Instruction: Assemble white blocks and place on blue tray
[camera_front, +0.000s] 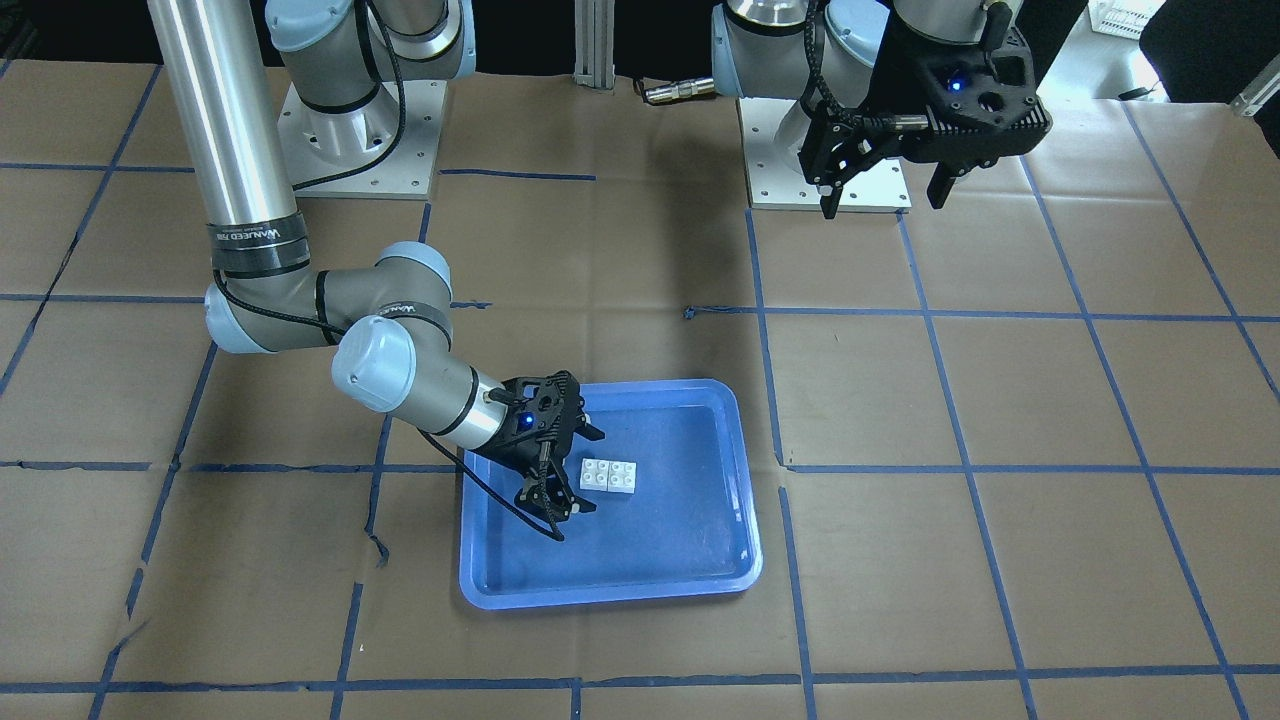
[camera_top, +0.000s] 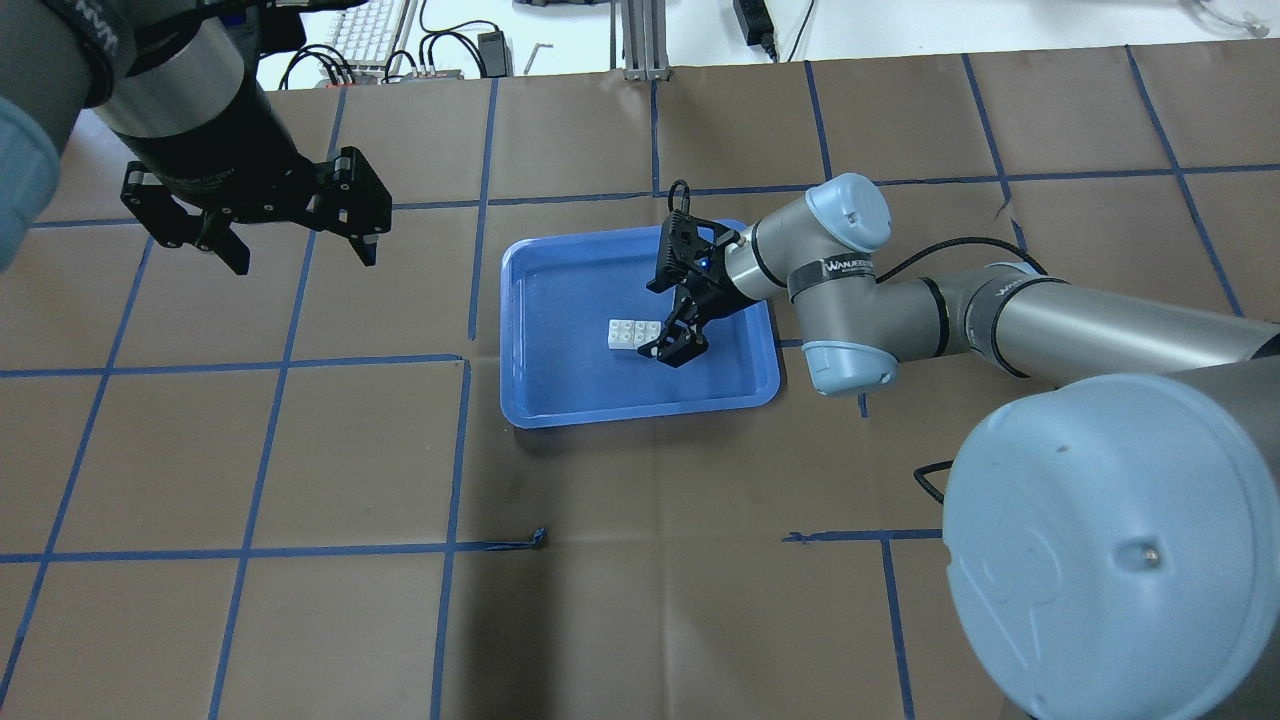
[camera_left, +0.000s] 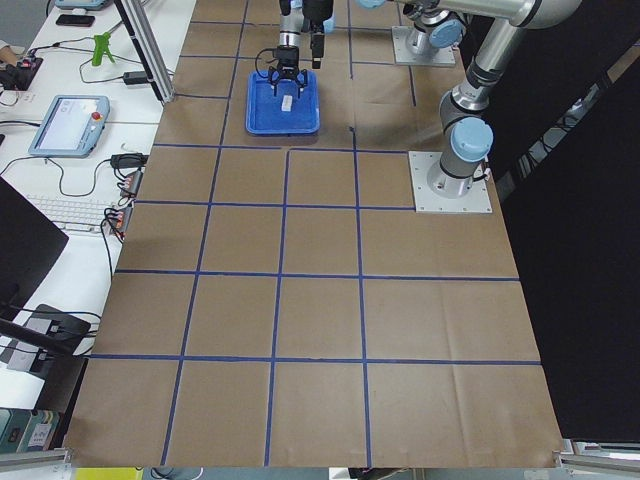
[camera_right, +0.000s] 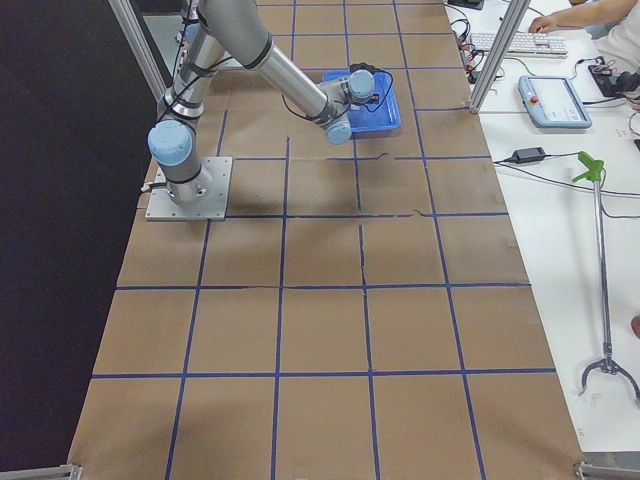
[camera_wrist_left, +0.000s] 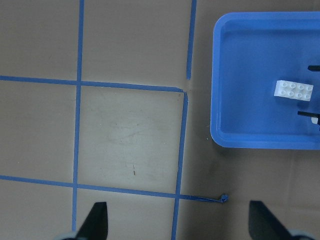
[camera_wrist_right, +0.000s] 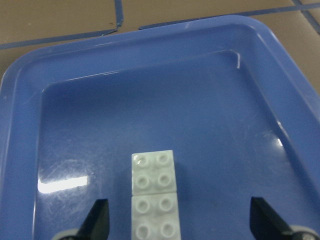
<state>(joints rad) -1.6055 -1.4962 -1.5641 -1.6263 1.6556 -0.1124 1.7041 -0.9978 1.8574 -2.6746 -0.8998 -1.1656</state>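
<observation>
While the right gripper sits low over the blue tray in the front-facing view, its jaws are spread wide and hold nothing. The white blocks lie on the tray floor just beside its tips, studs up, two bricks touching end to end. Up near its base the left gripper hangs high, well apart from the tray, jaws wide, empty.

Overhead: blocks near the tray's middle, right gripper tips at their end nearest the right arm; contact can't be told. The left gripper is over the paper-covered table, nothing between its jaws.

Exterior left: tray far up the table, blocks a white speck inside, far arm's gripper above it. Too small to judge the jaws.

Exterior right: near arm's wrist covers part of the tray; blocks not resolvable.

Left wrist: fingers at the bottom corners, wide apart, only brown paper and blue tape lines between. Tray at upper right with the blocks inside.

Right wrist: fingers at the bottom corners, blocks between them, nearer the left finger, with a gap on each side, not gripped. Seam between the two bricks shows.
</observation>
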